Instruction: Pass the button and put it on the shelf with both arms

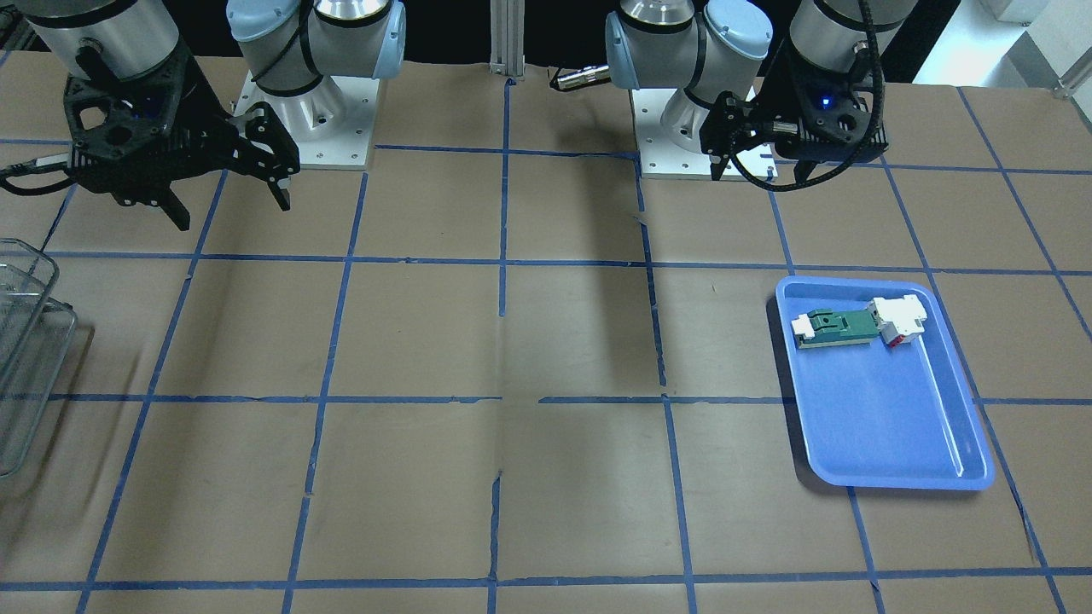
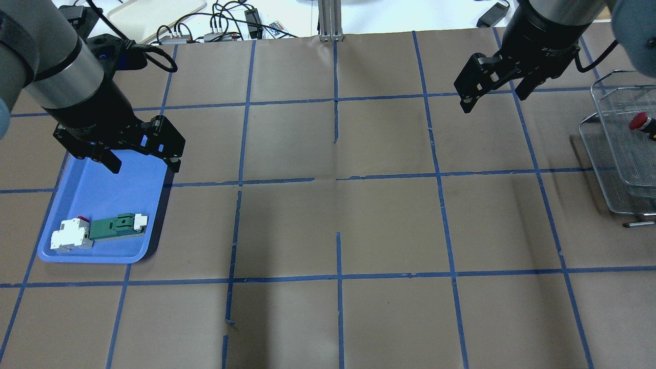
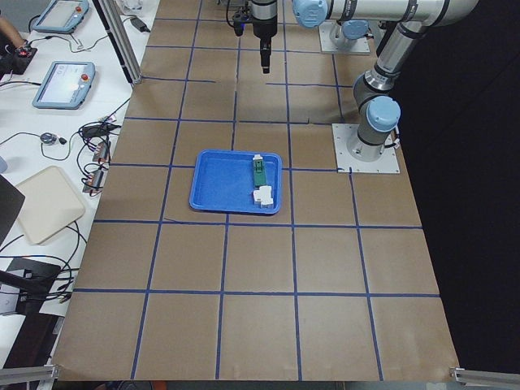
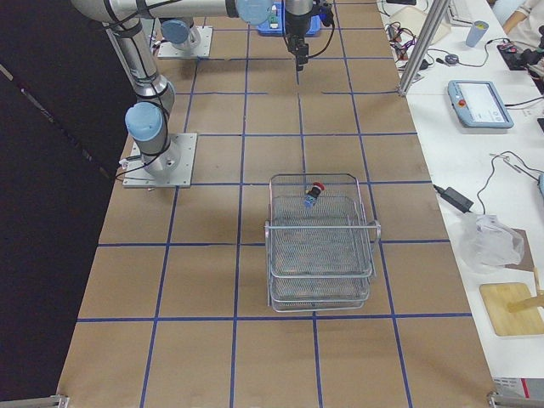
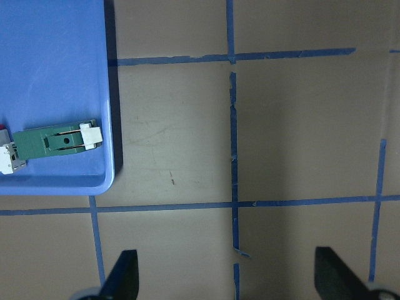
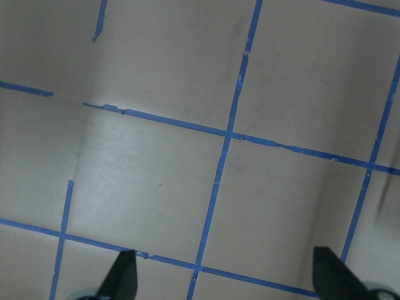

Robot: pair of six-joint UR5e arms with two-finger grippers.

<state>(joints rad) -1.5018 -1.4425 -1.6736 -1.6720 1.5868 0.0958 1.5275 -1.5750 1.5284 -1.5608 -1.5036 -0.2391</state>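
Overhead exterior showed the left gripper point(image 2: 143, 165) spread empty, far left of the shelf point(image 2: 600, 87). The right gripper point(image 2: 493, 101), also spread empty, hung nearer it. The button point(image 2: 641, 123) lay sideways in the shelf's top tier, its long axis running left to right, red cap pointing left.

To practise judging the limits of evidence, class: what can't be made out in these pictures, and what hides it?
Shelf: cut by the overhead view's right edge and the front-facing view's left edge.
Button: its back end runs off the overhead view's right edge; too small for detail in the right side view.
White block: cut by the left wrist view's left edge.
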